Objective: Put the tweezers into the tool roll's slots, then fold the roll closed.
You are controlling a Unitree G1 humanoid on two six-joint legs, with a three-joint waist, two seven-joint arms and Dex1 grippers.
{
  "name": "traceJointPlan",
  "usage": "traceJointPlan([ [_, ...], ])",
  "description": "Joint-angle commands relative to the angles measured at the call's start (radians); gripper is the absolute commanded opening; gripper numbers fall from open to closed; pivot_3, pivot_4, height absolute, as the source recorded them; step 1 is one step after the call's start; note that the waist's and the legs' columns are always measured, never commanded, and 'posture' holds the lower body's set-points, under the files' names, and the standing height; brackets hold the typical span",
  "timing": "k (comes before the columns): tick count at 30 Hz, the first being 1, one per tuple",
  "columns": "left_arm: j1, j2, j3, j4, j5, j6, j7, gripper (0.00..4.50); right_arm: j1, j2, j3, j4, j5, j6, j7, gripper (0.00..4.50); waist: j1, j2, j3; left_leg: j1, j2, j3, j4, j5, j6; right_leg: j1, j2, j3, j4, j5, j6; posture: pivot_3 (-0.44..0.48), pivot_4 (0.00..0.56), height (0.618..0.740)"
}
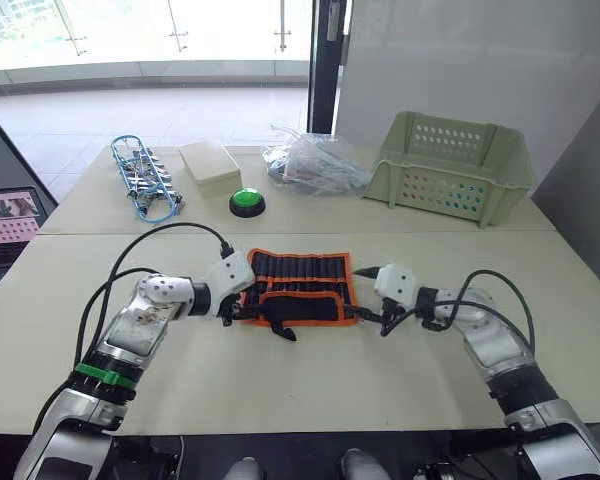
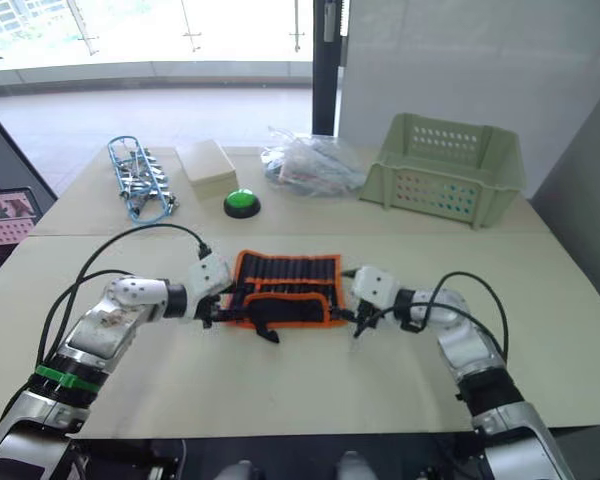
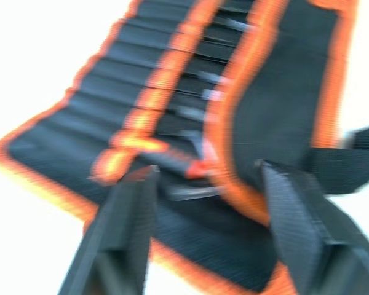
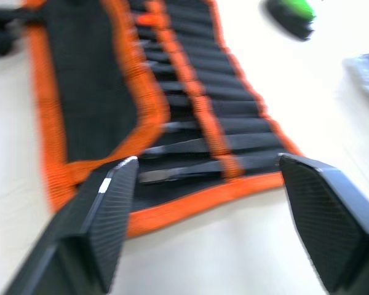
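The tool roll (image 1: 298,288), black with orange edging, lies unrolled in the middle of the table, its near flap folded over the lower part and its black strap (image 1: 280,330) trailing toward me. Slim black tweezers (image 4: 184,147) sit in the slots (image 3: 172,92) across its inner face. My left gripper (image 1: 236,305) is open at the roll's left end, and its fingers (image 3: 126,221) straddle that end. At the right end my right gripper (image 1: 372,300) is open too, its fingers (image 4: 111,203) either side of the orange edge.
Along the back of the table stand a pale green perforated basket (image 1: 450,165), a crumpled clear plastic bag (image 1: 315,165), a green button (image 1: 246,202), a cream box (image 1: 209,165) and a blue-wire bundle of clips (image 1: 145,178). A laptop (image 1: 5,220) sits off the left edge.
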Motion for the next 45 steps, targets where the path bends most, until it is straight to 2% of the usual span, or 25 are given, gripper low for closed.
traceJointPlan([
  [1, 0.005, -0.04, 0.155, -0.114, -0.159, 0.051, 0.02, 3.88, -0.002, 0.05, -0.106, -0.117, 0.154, 0.11, -0.027, 4.5, 0.0, 0.0, 0.0, 0.0, 0.0, 0.0, 0.0, 0.0, 0.0, 0.0, 0.0, 0.0, 0.0, 0.0, 0.0, 0.0, 0.15, 0.74],
  [4, 0.049, -0.075, 0.211, -0.17, -0.22, 0.091, 0.047, 3.88, 0.03, 0.091, -0.11, -0.204, 0.213, 0.211, -0.025, 4.5, 0.0, 0.0, 0.0, 0.0, 0.0, 0.0, 0.0, 0.0, 0.0, 0.0, 0.0, 0.0, 0.001, 0.0, 0.0, 0.0, 0.15, 0.74],
  [5, 0.074, -0.084, 0.211, -0.194, -0.23, 0.097, 0.051, 3.63, 0.041, 0.106, -0.095, -0.224, 0.201, 0.228, -0.042, 4.5, -0.001, 0.0, 0.0, 0.0, 0.0, 0.0, 0.0, 0.0, 0.0, 0.0, 0.0, 0.0, 0.001, 0.0, 0.0, 0.0, 0.15, 0.74],
  [10, 0.151, -0.118, 0.139, -0.227, -0.191, 0.086, 0.077, 2.01, 0.08, 0.213, -0.041, -0.277, 0.133, 0.271, -0.166, 2.99, 0.0, 0.0, 0.0, 0.0, 0.0, 0.0, 0.0, 0.0, 0.0, -0.001, 0.0, 0.0, 0.001, 0.0, 0.0, 0.0, 0.15, 0.74],
  [16, 0.154, -0.151, 0.079, -0.182, -0.165, 0.052, 0.072, 0.05, 0.126, 0.264, 0.044, -0.291, 0.064, 0.296, -0.202, 0.96, 0.006, 0.0, 0.0, 0.0, -0.001, 0.0, 0.0, 0.0, 0.0, 0.0, -0.001, 0.0, 0.001, 0.0, 0.0, 0.0, 0.15, 0.74],
  [19, 0.138, -0.169, 0.056, -0.147, -0.139, 0.038, 0.083, 0.0, 0.127, 0.282, 0.065, -0.275, 0.035, 0.303, -0.227, 0.02, 0.004, 0.0, 0.0, 0.0, -0.001, 0.0, 0.0, 0.0, 0.0, -0.001, -0.001, 0.0, 0.001, 0.0, 0.0, 0.0, 0.15, 0.74],
  [28, 0.065, -0.272, -0.013, 0.077, -0.034, -0.037, 0.159, 0.0, 0.116, 0.315, 0.118, -0.161, -0.065, 0.284, -0.275, 0.02, 0.003, 0.0, 0.0, 0.0, -0.001, 0.0, 0.0, 0.0, 0.0, 0.0, 0.0, 0.0, 0.001, 0.0, 0.0, 0.0, 0.15, 0.74],
  [31, 0.078, -0.275, -0.047, 0.142, 0.029, -0.026, 0.191, 0.0, 0.129, 0.309, 0.095, -0.106, -0.083, 0.289, -0.305, 0.02, 0.005, 0.001, -0.001, 0.001, -0.001, 0.0, 0.0, 0.0, 0.0, 0.001, 0.0, 0.0, 0.001, 0.0, 0.0, 0.0, 0.15, 0.74],
  [34, 0.095, -0.229, -0.043, 0.191, 0.071, -0.004, 0.213, 0.0, 0.136, 0.293, 0.018, -0.074, -0.063, 0.333, -0.357, 0.02, 0.006, 0.001, -0.002, 0.005, -0.001, 0.0, 0.0, 0.0, 0.0, 0.005, -0.001, 0.0, 0.0, 0.0, 0.0, 0.0, 0.15, 0.74],
  [38, 0.116, -0.212, 0.001, 0.189, 0.033, -0.021, 0.199, 0.0, 0.153, 0.253, 0.001, -0.076, -0.069, 0.359, -0.353, 0.02, 0.006, 0.002, -0.003, 0.02, -0.001, 0.0, -0.001, 0.0, 0.0, 0.022, 0.0, 0.0, -0.002, -0.001, 0.001, 0.0, 0.15, 0.74],
  [45, 0.114, -0.272, 0.062, 0.106, -0.049, -0.112, 0.19, 0.0, 0.138, 0.266, -0.025, -0.133, -0.03, 0.358, -0.343, 0.02, 0.002, 0.002, -0.003, 0.02, 0.0, 0.0, -0.001, 0.0, 0.0, 0.021, 0.0, 0.0, -0.001, -0.001, 0.001, 0.0, 0.15, 0.74],
])
